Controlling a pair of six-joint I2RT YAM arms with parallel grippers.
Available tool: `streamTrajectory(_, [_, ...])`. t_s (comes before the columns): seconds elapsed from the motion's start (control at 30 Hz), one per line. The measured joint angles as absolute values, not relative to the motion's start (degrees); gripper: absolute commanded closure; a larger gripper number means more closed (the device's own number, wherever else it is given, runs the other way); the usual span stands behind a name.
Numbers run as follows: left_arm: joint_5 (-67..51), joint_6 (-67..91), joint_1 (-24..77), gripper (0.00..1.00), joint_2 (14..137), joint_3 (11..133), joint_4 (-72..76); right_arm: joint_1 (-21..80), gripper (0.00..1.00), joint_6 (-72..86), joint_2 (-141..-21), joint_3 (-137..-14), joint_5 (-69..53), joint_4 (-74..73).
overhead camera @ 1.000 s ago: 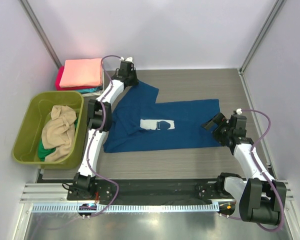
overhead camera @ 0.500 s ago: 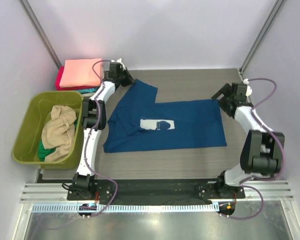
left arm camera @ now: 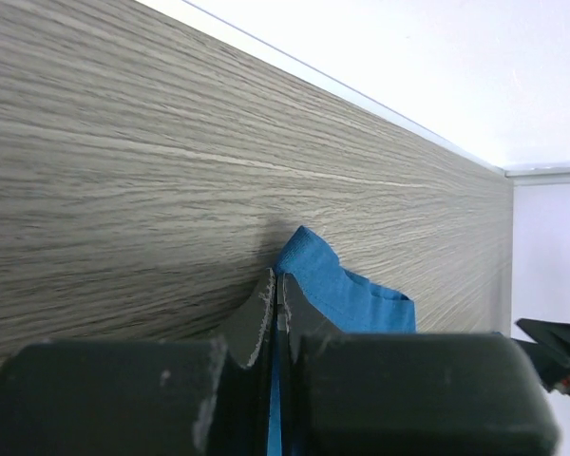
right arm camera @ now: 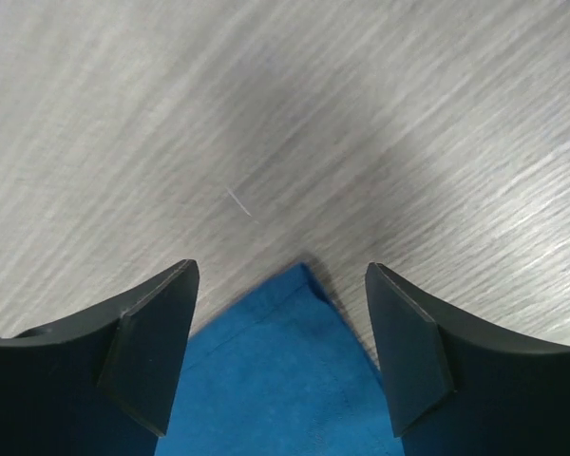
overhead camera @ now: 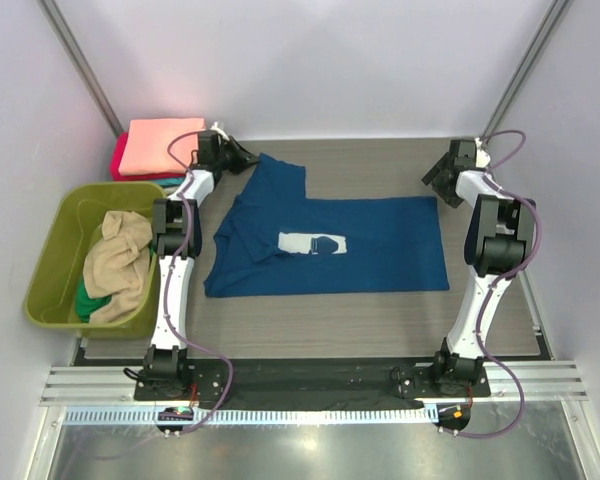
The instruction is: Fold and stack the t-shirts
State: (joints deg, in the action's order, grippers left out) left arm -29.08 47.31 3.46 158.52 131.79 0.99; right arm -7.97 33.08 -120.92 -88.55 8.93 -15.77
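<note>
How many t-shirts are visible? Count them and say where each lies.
6: navy t-shirt spread on the table; salmon-pink, red and teal stacked far left; tan and green in the olive tub. Others may be hidden underneath.

Six cloth t-shirts show in all. One navy blue cloth t-shirt (overhead camera: 370, 250), bearing one white patch (overhead camera: 312, 244), is on the single grey wood-grain counter (overhead camera: 380, 320). Three more make one stack: one salmon-pink t-shirt (overhead camera: 160, 145), one red t-shirt (overhead camera: 118, 160) and one teal t-shirt (overhead camera: 175, 180), seen only as a sliver. One olive-green plastic tub (overhead camera: 50, 250) holds the last two, one tan t-shirt (overhead camera: 120, 265) and one green t-shirt (overhead camera: 85, 298). There are two white-and-black robot arms, the left arm (overhead camera: 175, 270) and the right arm (overhead camera: 485, 260), each with one two-fingered claw: the left claw (overhead camera: 242, 158) and the right claw (overhead camera: 440, 175).
</note>
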Motion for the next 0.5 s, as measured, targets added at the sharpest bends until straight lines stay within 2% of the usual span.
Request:
streamTrajectory(0.23, [-29.3, 48.1, 3.51, 1.0, 158.54, 131.41, 1.89, -6.94, 0.38, 32.8, -121.89, -88.77, 8.93, -17.5])
streamTrajectory(0.5, [-29.65, 48.77, 3.49, 1.0, 158.54, 130.8, 3.05, -5.89, 0.68, 32.27, -122.56, -88.77, 9.02, -17.58])
